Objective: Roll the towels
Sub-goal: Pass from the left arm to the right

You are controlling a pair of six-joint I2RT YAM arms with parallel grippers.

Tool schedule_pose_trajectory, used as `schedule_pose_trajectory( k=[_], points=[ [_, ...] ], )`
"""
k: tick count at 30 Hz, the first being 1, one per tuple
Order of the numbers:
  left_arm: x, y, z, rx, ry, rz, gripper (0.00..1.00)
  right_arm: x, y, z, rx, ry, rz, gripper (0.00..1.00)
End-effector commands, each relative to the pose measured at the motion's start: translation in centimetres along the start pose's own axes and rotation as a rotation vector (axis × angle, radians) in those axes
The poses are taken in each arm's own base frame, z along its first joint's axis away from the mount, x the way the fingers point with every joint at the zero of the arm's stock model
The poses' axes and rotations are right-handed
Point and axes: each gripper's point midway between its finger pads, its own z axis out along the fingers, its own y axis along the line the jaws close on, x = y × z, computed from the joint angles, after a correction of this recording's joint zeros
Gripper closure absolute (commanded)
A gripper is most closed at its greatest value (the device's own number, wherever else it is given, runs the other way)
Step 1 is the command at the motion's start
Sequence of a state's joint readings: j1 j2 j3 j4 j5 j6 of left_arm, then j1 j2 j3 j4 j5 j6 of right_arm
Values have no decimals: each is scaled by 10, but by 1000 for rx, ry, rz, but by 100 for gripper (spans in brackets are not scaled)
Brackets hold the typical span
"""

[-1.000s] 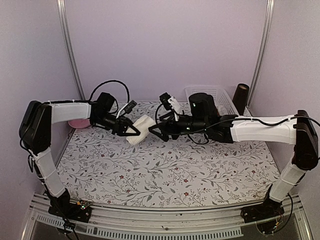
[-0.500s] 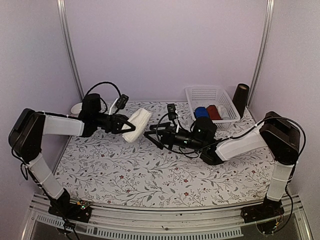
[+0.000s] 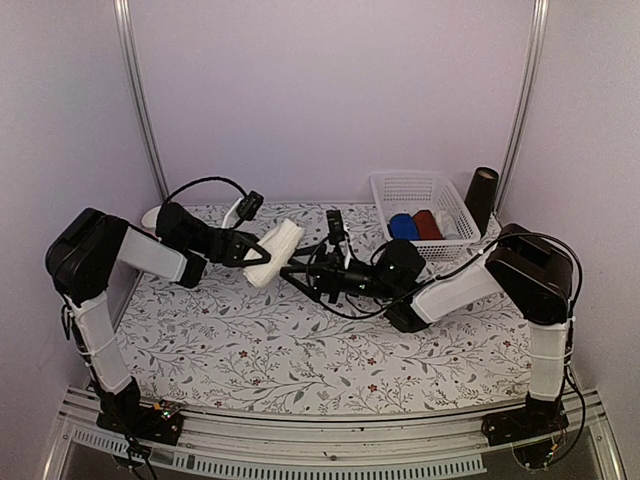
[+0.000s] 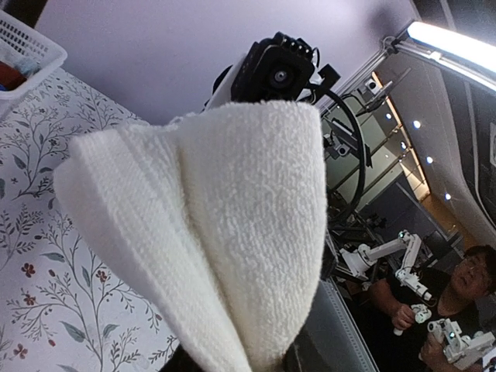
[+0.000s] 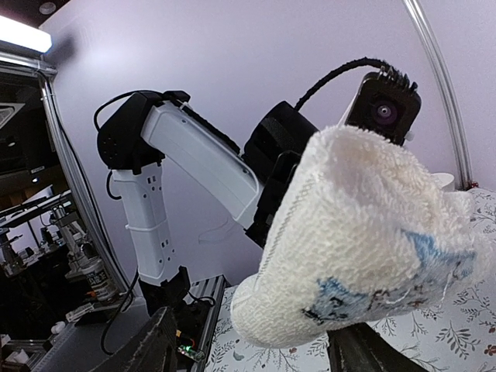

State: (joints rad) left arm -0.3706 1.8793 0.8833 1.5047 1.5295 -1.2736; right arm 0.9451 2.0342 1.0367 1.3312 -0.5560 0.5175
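The cream towel (image 3: 274,250) is rolled into a fat bundle and held in the air over the back middle of the table. My left gripper (image 3: 252,250) is shut on its left end; in the left wrist view the cream towel (image 4: 225,209) hides most of the fingers (image 4: 178,363). My right gripper (image 3: 296,271) is open just right of the roll. In the right wrist view the cream towel (image 5: 356,248), with a blue mark on its end, hangs between the spread fingers (image 5: 155,349). A royal blue towel roll (image 3: 403,226) lies in the basket.
A white mesh basket (image 3: 392,187) at the back right also holds a dark red roll (image 3: 426,222) and a pale item. A dark cylinder (image 3: 482,198) stands right of it. A pale dish (image 3: 152,215) sits at the back left. The floral table cover (image 3: 330,350) spans the table.
The right arm has shifted slightly left, bringing its open gripper up to the towel. The left arm has risen a little, still holding the cream roll up.
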Motion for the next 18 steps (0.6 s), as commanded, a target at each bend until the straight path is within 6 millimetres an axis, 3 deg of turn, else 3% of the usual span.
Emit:
schedule_pose_trajectory(
  k=[1,5,12,18],
  points=[
    [2,-25,8,35,38,172,100,-14,9,14,-72,-38,-70,36],
    [5,-32,13,50,48,192,100,-17,-1,10,-45,-61,-49,41],
    [9,-32,15,54,46,211,100,-25,3,15,-88,-88,-41,44],
    [12,-34,15,56,45,242,100,-29,-7,17,-50,-125,27,49]
  ],
)
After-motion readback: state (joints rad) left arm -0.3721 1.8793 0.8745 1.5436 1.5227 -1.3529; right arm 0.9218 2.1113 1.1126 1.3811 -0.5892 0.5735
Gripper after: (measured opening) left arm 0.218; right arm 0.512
